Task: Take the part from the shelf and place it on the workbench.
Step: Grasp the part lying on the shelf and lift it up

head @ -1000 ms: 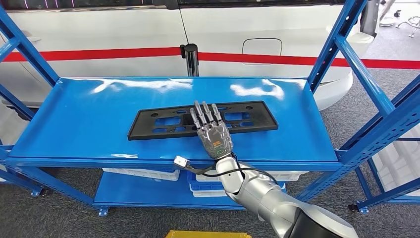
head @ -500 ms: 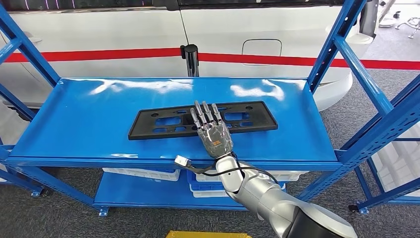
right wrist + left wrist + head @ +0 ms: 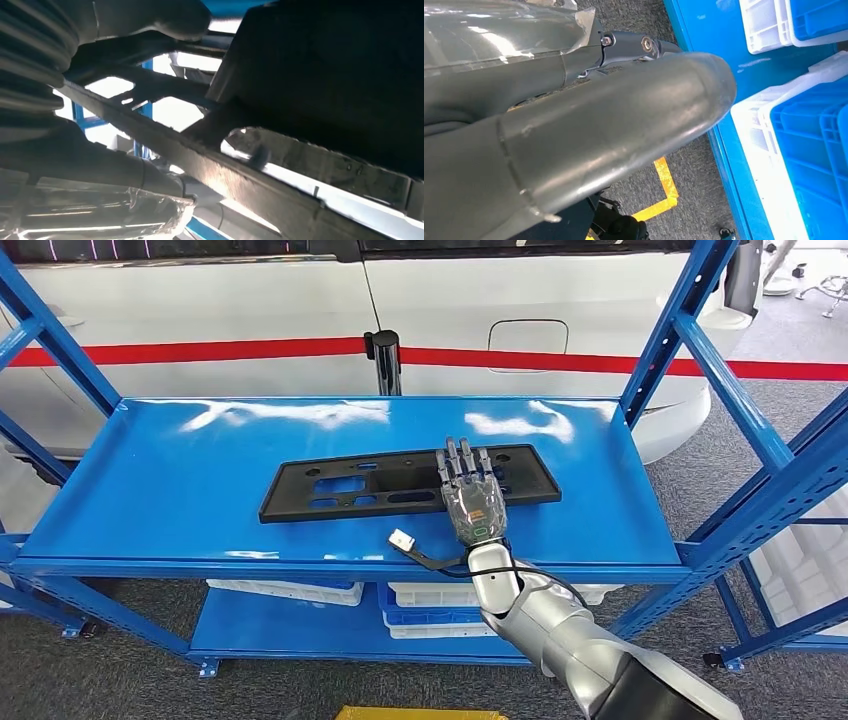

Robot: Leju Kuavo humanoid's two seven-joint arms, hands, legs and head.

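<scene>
Now my right hand [image 3: 473, 502] lies flat on the part.
Fingers closing on its edge; the long black perforated plastic plate [image 3: 370, 485] stretches leftward beneath it on the blue metal shelf [image 3: 160, 490].

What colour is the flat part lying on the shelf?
Black part, on the blue shelf; clearest in the head view.

Matt black plastic part [image 3: 410, 482] under the fingers [image 3: 463, 462], glossy blue painted metal shelf [image 3: 170, 490] around them, smooth silver metal arm [image 3: 560, 632] behind them, rough grey carpet floor [image 3: 120, 680] below
</scene>
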